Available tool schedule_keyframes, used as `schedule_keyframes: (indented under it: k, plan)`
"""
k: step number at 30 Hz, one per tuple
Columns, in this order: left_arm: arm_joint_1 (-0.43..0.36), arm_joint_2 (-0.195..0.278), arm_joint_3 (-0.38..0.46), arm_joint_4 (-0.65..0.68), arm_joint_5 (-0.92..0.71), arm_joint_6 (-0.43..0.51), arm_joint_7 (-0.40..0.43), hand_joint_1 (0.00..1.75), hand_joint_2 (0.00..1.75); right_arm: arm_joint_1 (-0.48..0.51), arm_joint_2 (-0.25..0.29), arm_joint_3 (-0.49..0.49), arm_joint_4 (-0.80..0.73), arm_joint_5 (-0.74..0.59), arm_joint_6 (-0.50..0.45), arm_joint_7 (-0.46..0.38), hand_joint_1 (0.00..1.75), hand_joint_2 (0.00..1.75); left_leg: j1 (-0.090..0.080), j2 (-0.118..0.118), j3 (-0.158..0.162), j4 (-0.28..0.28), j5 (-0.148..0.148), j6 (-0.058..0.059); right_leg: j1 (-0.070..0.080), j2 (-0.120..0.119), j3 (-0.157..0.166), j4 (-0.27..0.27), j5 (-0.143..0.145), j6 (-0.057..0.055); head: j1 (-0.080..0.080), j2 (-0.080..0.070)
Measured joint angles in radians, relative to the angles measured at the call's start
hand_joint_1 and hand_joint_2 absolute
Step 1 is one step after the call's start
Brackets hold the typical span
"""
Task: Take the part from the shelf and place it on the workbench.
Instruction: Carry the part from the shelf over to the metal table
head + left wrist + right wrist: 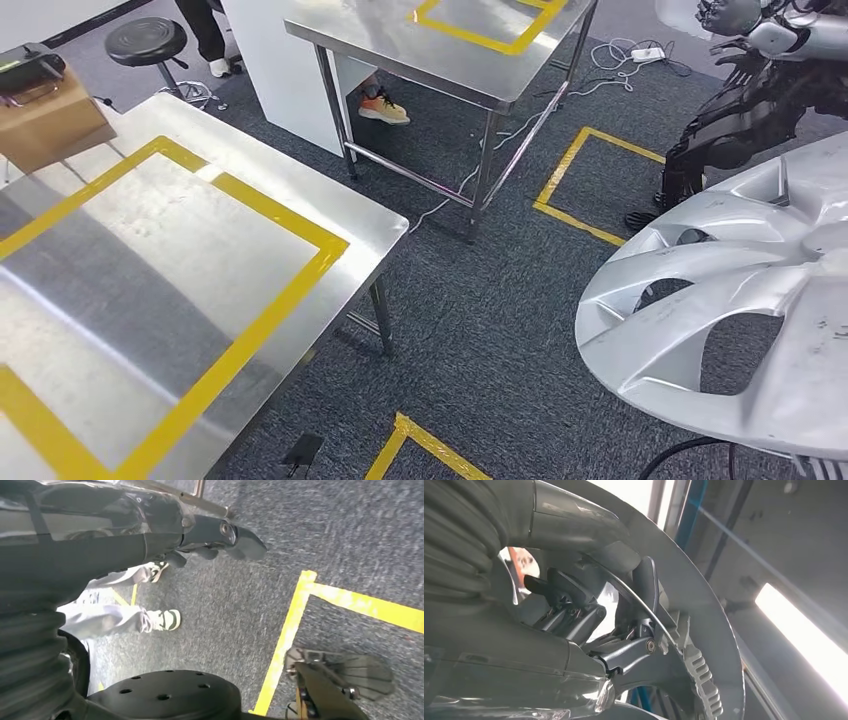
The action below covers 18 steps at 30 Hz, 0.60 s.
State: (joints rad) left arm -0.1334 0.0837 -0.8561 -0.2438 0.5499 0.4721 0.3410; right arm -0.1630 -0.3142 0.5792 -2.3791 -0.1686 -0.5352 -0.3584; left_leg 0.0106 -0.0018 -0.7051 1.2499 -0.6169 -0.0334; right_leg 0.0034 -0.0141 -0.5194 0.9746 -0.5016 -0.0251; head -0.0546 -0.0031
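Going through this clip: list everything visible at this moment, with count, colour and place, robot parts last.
Wheel cover: one, silver, lower right of the head view, held.
Workbench: one, steel with a yellow tape rectangle, on the left.
Second steel table: one, farther back.
Cardboard box: one, brown, workbench's far left corner.
Stool: one, black, behind the workbench.
Floor tape squares: yellow, on grey carpet.
Person's shoe: orange, under the second table.
Right hand: grips the wheel cover's rim.
Left hand: holding nothing, above the carpet.
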Motion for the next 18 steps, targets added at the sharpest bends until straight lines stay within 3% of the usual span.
schedule_keyframes:
  k: [1, 2, 5, 7, 9, 11, 13, 15, 16, 17, 18]
  plan:
    - [0.001, 0.001, 0.000, 0.000, 0.000, 0.000, 0.000, 0.00, 1.75, 0.000, 0.000, 0.000, 0.002, -0.006, 0.002, 0.000, 1.75, 1.75, 0.001, 0.000, -0.014, 0.033, -0.006, -0.004, 0.000, -0.006, -0.002, 0.003, -0.001, 0.001, 0.000, 0.000]
    - [0.002, 0.001, 0.000, 0.000, -0.001, 0.000, 0.000, 0.00, 1.75, 0.000, 0.000, 0.000, 0.004, -0.012, 0.005, 0.000, 1.75, 1.75, 0.003, 0.002, -0.010, 0.032, 0.006, -0.008, -0.001, -0.010, -0.003, 0.006, -0.002, 0.002, 0.000, 0.000]
    - [0.002, 0.004, 0.000, 0.000, -0.002, 0.000, 0.000, 0.00, 1.75, -0.001, 0.000, 0.000, 0.008, -0.020, 0.010, 0.000, 1.75, 1.75, 0.006, 0.026, 0.082, -0.133, 0.087, -0.011, -0.002, -0.017, -0.007, 0.025, -0.013, 0.015, 0.000, 0.000]
    - [0.002, 0.004, 0.000, 0.000, -0.002, -0.001, 0.000, 0.00, 1.75, -0.005, 0.000, -0.001, 0.009, -0.025, 0.016, 0.000, 1.75, 1.75, 0.002, 0.042, 0.115, -0.199, 0.099, 0.004, -0.001, -0.019, -0.013, 0.039, -0.021, 0.026, 0.001, 0.000]
    - [0.002, 0.005, 0.000, 0.000, -0.003, -0.002, 0.000, 0.00, 1.75, -0.010, 0.000, -0.001, 0.012, -0.033, 0.024, 0.000, 1.75, 1.75, -0.002, 0.040, 0.114, -0.201, 0.098, 0.023, -0.001, -0.021, -0.016, 0.043, -0.022, 0.033, 0.002, 0.000]
    - [0.002, 0.006, 0.000, 0.000, -0.004, -0.003, 0.000, 0.00, 1.75, -0.014, 0.000, -0.002, 0.013, -0.040, 0.034, 0.000, 1.75, 1.75, 0.000, 0.031, 0.113, -0.204, 0.102, 0.034, -0.004, -0.017, -0.021, 0.058, -0.037, 0.041, 0.002, 0.000]
    - [0.001, 0.007, -0.001, 0.000, -0.006, -0.004, 0.000, 0.00, 1.75, -0.017, 0.000, -0.002, 0.014, -0.049, 0.046, -0.002, 1.75, 1.75, 0.003, 0.021, 0.112, -0.205, 0.105, 0.043, -0.005, -0.005, -0.053, 0.140, -0.093, 0.051, 0.002, 0.000]
    - [0.001, 0.008, -0.003, 0.000, -0.007, -0.005, 0.000, 0.00, 1.75, -0.015, 0.000, -0.002, 0.018, -0.063, 0.058, -0.010, 1.75, 1.75, 0.002, 0.008, 0.110, -0.205, 0.106, 0.046, -0.006, 0.002, -0.110, 0.274, -0.156, 0.055, 0.002, 0.000]
    - [0.001, 0.008, -0.004, 0.000, -0.008, -0.005, 0.000, 0.00, 1.75, -0.013, 0.000, -0.002, 0.020, -0.071, 0.063, -0.015, 1.75, 1.75, 0.000, 0.000, 0.109, -0.205, 0.107, 0.047, -0.006, 0.003, -0.129, 0.317, -0.167, 0.054, 0.002, 0.000]
    - [0.002, 0.009, -0.005, 0.000, -0.008, -0.005, 0.000, 0.00, 1.75, -0.011, 0.000, -0.002, 0.022, -0.080, 0.068, -0.019, 1.75, 1.75, -0.001, -0.009, 0.110, -0.205, 0.107, 0.048, -0.006, 0.005, -0.134, 0.328, -0.158, 0.050, 0.002, 0.000]
    - [0.002, 0.010, -0.006, 0.000, -0.008, -0.005, 0.000, 0.00, 1.75, -0.009, 0.000, -0.002, 0.024, -0.088, 0.072, -0.023, 1.75, 1.75, -0.002, -0.020, 0.111, -0.205, 0.108, 0.049, -0.005, 0.010, -0.120, 0.298, -0.129, 0.044, 0.002, 0.000]
